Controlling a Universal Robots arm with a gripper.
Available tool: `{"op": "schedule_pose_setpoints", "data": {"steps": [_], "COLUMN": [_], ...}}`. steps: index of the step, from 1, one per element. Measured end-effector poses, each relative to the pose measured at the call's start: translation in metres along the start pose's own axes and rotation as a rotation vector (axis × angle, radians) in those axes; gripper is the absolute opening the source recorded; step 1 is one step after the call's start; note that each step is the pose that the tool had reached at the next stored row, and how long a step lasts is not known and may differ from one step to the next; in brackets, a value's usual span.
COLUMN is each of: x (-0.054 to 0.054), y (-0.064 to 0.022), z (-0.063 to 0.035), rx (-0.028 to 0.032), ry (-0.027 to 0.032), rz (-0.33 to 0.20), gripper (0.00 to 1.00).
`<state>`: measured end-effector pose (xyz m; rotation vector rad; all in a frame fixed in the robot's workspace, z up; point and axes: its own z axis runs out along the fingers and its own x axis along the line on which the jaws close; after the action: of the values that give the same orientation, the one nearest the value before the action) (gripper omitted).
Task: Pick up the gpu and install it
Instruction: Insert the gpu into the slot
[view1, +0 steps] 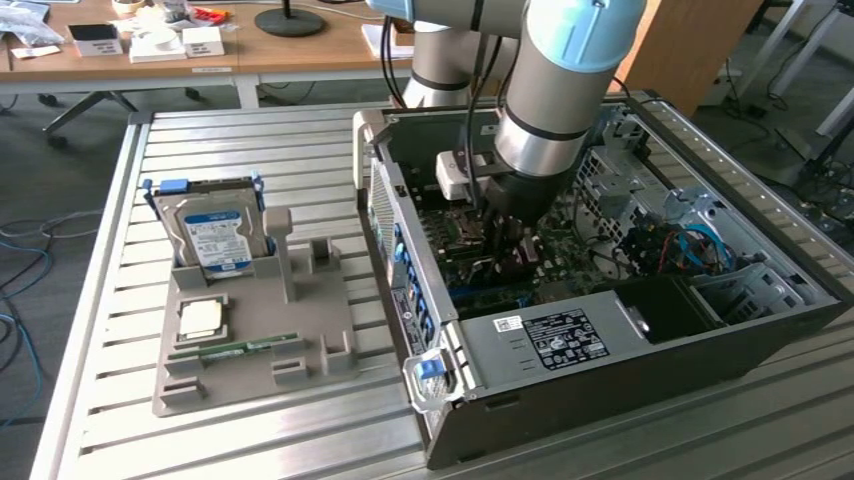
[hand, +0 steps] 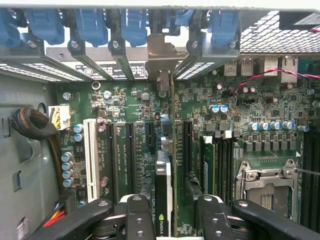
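Inside the open case (view1: 747, 300), the arm's gripper (view1: 510, 262) reaches down to the motherboard (hand: 135, 105), its two fingers (hand: 137, 220) open around the gpu (hand: 165, 190), one on each side of the card. In the wrist view the card stands on edge between the pads, its green board running straight away from the camera toward the rear wall, where its pale bracket (hand: 162, 55) meets the row of blue-clipped slot openings (hand: 90, 25). That edge-on stance keeps the contact edge pointing down at the board and the bracket lined up with its opening. The card sits among the long black expansion slots (hand: 129, 150), a few slots over from the white slot (hand: 91, 155); whether it is fully seated or merely resting over a slot cannot be told from here. The case lies on its side on the slatted table (view1: 107, 420), so the arm can press straight down. On the exterior view's left, a grey tray (view1: 307, 330) holds the remaining parts: a hard drive (view1: 214, 235) upright in its cradle, a processor (view1: 200, 318) lying flat and a RAM stick (view1: 247, 347) lying along the tray just beside it, each kept in a fixed pose for picking.
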<state>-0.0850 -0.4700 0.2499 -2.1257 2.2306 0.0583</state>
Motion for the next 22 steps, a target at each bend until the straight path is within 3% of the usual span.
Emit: {"op": "schedule_pose_setpoints", "data": {"steps": [9, 12, 22], "x": [0.0000, 0.0000, -0.0002], "y": [0.0000, 0.0000, 0.0000], "z": [0.0000, -0.0001, 0.0000], "rx": [0.0000, -0.0001, 0.0000], "ry": [0.0000, 0.0006, 0.0000], "rz": [0.000, 0.000, 0.000], "gripper": [0.40, 0.27, 0.27]}}
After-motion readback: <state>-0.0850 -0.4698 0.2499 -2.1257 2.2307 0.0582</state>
